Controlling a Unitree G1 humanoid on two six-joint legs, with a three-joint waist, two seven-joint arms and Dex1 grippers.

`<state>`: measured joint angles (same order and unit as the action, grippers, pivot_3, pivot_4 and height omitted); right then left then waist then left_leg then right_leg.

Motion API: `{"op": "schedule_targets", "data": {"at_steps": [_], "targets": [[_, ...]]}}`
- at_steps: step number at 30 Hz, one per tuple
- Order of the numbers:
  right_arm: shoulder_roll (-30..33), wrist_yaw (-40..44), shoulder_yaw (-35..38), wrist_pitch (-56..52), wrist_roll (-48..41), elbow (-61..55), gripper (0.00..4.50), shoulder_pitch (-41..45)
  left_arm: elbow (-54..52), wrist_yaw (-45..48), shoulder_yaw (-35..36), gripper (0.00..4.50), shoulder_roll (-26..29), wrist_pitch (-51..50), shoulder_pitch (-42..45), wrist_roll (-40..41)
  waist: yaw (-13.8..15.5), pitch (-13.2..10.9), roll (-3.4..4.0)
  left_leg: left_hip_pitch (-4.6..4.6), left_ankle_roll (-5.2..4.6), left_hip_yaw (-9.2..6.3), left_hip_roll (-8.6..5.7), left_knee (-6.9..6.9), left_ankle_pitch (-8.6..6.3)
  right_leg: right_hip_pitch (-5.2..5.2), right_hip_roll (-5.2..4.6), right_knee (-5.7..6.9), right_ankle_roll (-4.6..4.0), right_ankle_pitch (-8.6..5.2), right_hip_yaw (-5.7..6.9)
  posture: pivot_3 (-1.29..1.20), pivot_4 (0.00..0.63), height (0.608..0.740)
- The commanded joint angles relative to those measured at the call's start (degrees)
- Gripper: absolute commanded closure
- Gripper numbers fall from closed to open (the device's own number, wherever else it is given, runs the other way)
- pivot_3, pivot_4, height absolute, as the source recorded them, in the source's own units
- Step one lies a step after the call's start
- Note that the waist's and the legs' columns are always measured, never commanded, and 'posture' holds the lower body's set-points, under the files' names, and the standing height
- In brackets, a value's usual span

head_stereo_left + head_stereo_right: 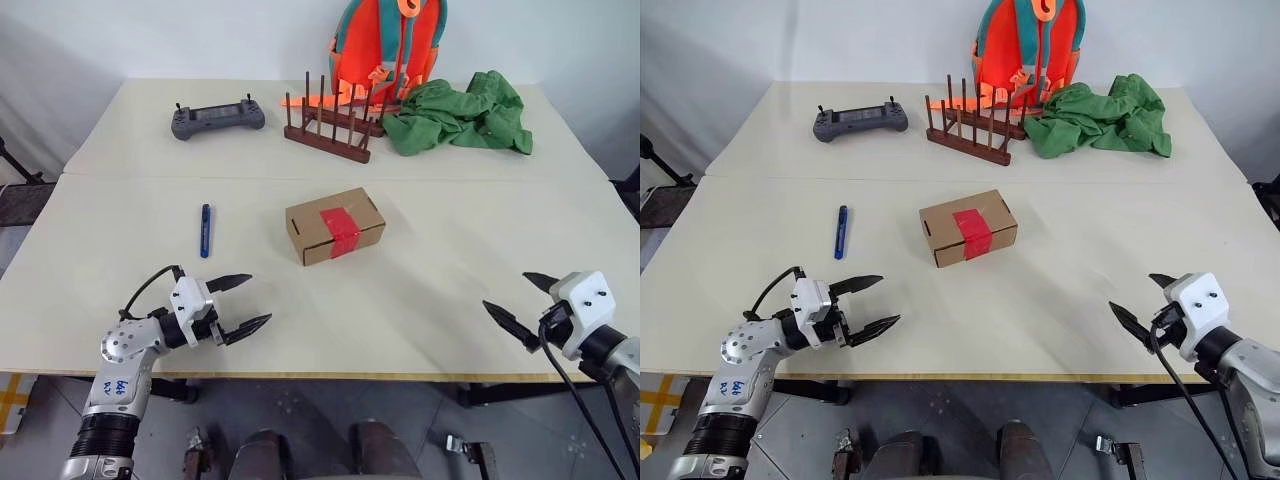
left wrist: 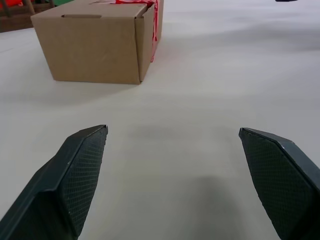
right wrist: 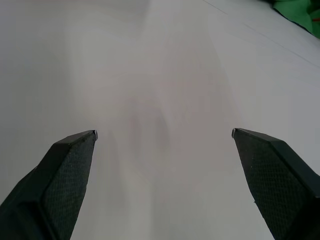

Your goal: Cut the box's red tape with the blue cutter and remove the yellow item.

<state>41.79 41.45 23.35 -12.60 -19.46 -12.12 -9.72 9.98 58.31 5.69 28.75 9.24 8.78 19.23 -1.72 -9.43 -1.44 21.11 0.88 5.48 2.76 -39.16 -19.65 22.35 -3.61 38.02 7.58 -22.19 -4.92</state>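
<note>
The brown cardboard box (image 1: 335, 226) lies closed in the middle of the table, a strip of red tape (image 1: 339, 228) running over its top and front. To its left lies the slim blue cutter (image 1: 205, 230), pointing front to back. My left gripper (image 1: 248, 300) hovers open near the front edge, below the cutter and aimed toward the box (image 2: 97, 42). My right gripper (image 1: 520, 298) stands open at the front right, over bare tabletop. The yellow item is out of view.
At the back of the table sit a grey game controller (image 1: 217, 119), a dark wooden rack of pegs (image 1: 330, 128), a crumpled green cloth (image 1: 462, 113) and an orange backpack (image 1: 388, 45). A seam (image 1: 150, 177) crosses the table behind the box.
</note>
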Motion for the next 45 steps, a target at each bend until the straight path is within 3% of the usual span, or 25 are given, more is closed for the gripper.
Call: {"op": "schedule_targets", "data": {"at_steps": [1, 10, 13, 14, 17, 27, 28, 29, 34, 41, 45], "targets": [[-0.48, -1.16, 2.17, 0.22, -0.39, -2.36, 0.0, -0.59, -0.33, -0.73, -0.12, 0.03, -0.86, 0.66, 0.7, 0.43, 0.01, 0.0, 0.0, 0.0, 0.0, 0.0, 0.0, 0.0, 0.0, 0.0, 0.0, 0.0, 0.0, 0.0, 0.0, 0.0, 0.15, 0.74], [0.15, -6.21, 1.64, -5.95, 0.67, -3.61, 0.0, 0.93, -1.95, -8.05, -3.13, 0.03, -1.59, -7.95, 3.42, -3.74, 0.09, 0.0, 0.0, 0.0, 0.0, 0.0, -0.02, -0.03, 0.0, 0.0, -0.02, 0.04, 0.0, 0.0, -0.01, 0.0, 0.15, 0.74], [0.71, -8.17, 0.77, -8.65, 1.42, -3.99, 0.0, 3.36, -1.83, -6.14, -4.63, 0.03, -2.26, -8.56, 5.32, -2.75, 0.11, 0.03, 0.04, -0.01, 0.0, -0.01, -0.03, -0.04, 0.01, 0.0, -0.02, 0.06, 0.0, 0.0, -0.01, 0.0, 0.15, 0.74], [0.31, -8.52, 1.13, -10.37, -0.15, -3.78, 0.17, 5.29, -1.16, -8.08, -4.32, 0.21, -3.18, -9.96, 7.09, -2.76, 0.13, 0.03, 0.04, -0.01, -0.01, 0.0, -0.04, -0.06, 0.01, 0.0, -0.02, 0.07, 0.0, 0.0, -0.02, 0.0, 0.15, 0.74], [-0.55, -9.15, 1.16, -10.67, -1.03, -3.37, 0.89, 8.91, 0.26, -11.22, -3.95, 0.93, -4.56, -9.84, 9.77, -4.29, 0.12, 0.02, 0.03, 0.02, -0.02, -0.01, -0.04, -0.12, 0.02, 0.02, 0.02, 0.14, 0.01, 0.01, 0.0, 0.0, 0.15, 0.74], [-0.62, -8.58, -5.87, -10.54, 1.49, 5.46, 4.44, 21.26, 3.55, -16.42, -3.79, 4.13, -6.49, -9.63, 14.5, -6.07, -0.12, 0.02, 0.03, 0.03, -0.02, 0.03, -0.02, -0.14, 0.02, 0.08, 0.0, 0.19, 0.02, 0.01, -0.02, 0.0, 0.15, 0.74], [-0.97, -8.93, -7.24, -10.51, 2.09, 7.38, 4.5, 23.73, 3.99, -17.16, -3.73, 4.45, -6.45, -9.73, 15.11, -6.52, -0.15, 0.02, 0.03, 0.03, -0.02, 0.02, -0.01, -0.19, 0.02, 0.08, 0.01, 0.23, 0.02, 0.01, -0.02, 0.0, 0.15, 0.74], [-1.56, -9.31, -8.47, -10.38, 2.62, 9.3, 4.5, 26.25, 4.56, -18.07, -3.65, 4.48, -6.37, -9.91, 15.76, -7.05, -0.22, 0.02, 0.03, 0.03, -0.02, 0.02, -0.01, -0.2, 0.02, 0.08, 0.0, 0.25, 0.02, 0.01, -0.02, 0.0, 0.15, 0.74], [-5.35, -10.63, -12.91, -8.64, 5.25, 17.53, 4.5, 36.06, 11.0, -23.04, -3.48, 4.48, -7.29, -9.23, 20.85, -9.47, -0.44, 0.01, 0.02, 0.06, -0.01, 0.01, 0.01, -0.24, 0.03, 0.16, 0.0, 0.38, 0.02, 0.01, -0.01, 0.0, 0.15, 0.74], [-14.21, -12.68, -20.39, -3.26, 11.87, 42.77, 4.5, 55.25, 31.55, -29.73, -4.32, 4.48, -11.63, -0.54, 33.56, -14.61, -1.11, 0.0, 0.0, 0.17, -0.02, -0.01, -0.02, -0.56, 0.02, 0.2, -0.05, 0.61, 0.02, 0.01, 0.15, 0.0, 0.15, 0.74], [-17.94, -12.24, -23.44, -1.79, 14.27, 51.71, 4.5, 60.33, 41.16, -29.17, -5.26, 4.48, -12.88, 4.95, 37.66, -16.45, -2.18, 0.0, 0.0, 0.2, -0.04, -0.03, -0.04, -0.44, 0.01, 0.3, -0.58, 0.88, -0.02, 0.03, 1.33, 0.0, 0.15, 0.74]]}}
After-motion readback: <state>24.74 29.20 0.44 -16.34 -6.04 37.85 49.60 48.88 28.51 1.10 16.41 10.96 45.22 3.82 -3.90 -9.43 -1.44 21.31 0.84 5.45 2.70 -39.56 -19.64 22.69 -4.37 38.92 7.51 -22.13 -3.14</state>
